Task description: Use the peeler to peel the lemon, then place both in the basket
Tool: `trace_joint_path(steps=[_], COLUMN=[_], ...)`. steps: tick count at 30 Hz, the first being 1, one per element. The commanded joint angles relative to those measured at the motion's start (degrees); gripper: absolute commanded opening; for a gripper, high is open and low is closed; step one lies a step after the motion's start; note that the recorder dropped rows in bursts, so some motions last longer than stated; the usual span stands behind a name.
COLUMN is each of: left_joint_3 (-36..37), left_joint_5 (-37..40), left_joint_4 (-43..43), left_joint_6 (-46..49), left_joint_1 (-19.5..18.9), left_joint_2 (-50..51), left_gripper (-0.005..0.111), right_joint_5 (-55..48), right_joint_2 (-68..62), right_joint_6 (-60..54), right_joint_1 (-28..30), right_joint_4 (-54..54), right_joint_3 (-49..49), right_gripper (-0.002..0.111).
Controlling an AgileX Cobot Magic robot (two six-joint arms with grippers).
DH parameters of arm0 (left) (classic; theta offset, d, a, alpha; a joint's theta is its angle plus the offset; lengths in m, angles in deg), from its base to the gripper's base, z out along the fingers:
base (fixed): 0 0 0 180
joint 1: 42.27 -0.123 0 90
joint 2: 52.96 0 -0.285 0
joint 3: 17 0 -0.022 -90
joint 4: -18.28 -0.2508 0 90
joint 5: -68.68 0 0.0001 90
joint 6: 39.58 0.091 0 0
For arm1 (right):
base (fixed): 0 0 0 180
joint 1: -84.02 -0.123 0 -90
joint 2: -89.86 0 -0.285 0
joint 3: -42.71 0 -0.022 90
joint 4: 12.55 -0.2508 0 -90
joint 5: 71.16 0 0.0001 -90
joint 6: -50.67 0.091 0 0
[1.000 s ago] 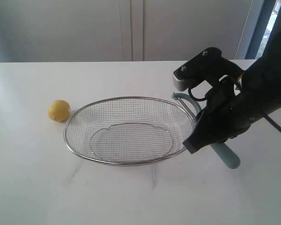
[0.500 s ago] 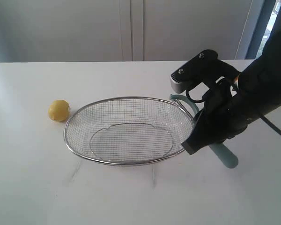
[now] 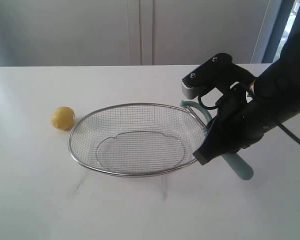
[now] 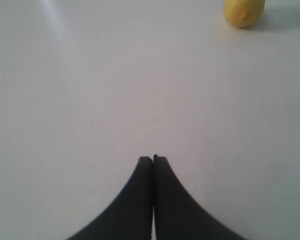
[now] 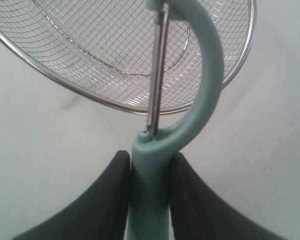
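The yellow lemon point(image 3: 63, 118) lies on the white table just left of the silver wire basket point(image 3: 140, 104). My right gripper point(image 3: 225, 150) is at the basket's right end, shut on the pale teal handle of the peeler point(image 3: 238, 168). In the right wrist view both black fingers press the peeler point(image 5: 150, 190), and its curved head and metal blade reach over the basket point(image 5: 100, 50) rim. My left gripper point(image 4: 153, 159) is shut with nothing in it over bare table. From there the lemon point(image 4: 244, 11) is well ahead and off to one side. The exterior view does not show the left gripper.
The white table point(image 3: 35, 190) extends around the basket. Pale cabinet doors point(image 3: 140, 30) stand behind its far edge. The black right arm point(image 3: 275, 100) with a grey camera housing point(image 3: 192, 87) fills the right side.
My right gripper, with the peeler in it, has edged slightly left toward the basket. The lemon and basket have not moved.
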Motion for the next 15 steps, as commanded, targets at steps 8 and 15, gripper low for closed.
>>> trace_joint_path(steps=[8,15], left_joint_3=[0.5,0.5], left_joint_5=[-22.5,-28.1], left_joint_4=[0.2,0.2], left_joint_6=[0.1,0.1], left_joint_1=[0.5,0.5], left_joint_2=[-0.2,-0.2], left_gripper=[0.0,0.0], right_joint_5=[0.0,0.0], right_joint_2=[0.1,0.1], right_joint_6=[-0.4,-0.4], right_joint_1=[0.1,0.1], right_joint_4=[0.0,0.0], right_joint_3=[0.3,0.3], right_gripper=[0.0,0.0])
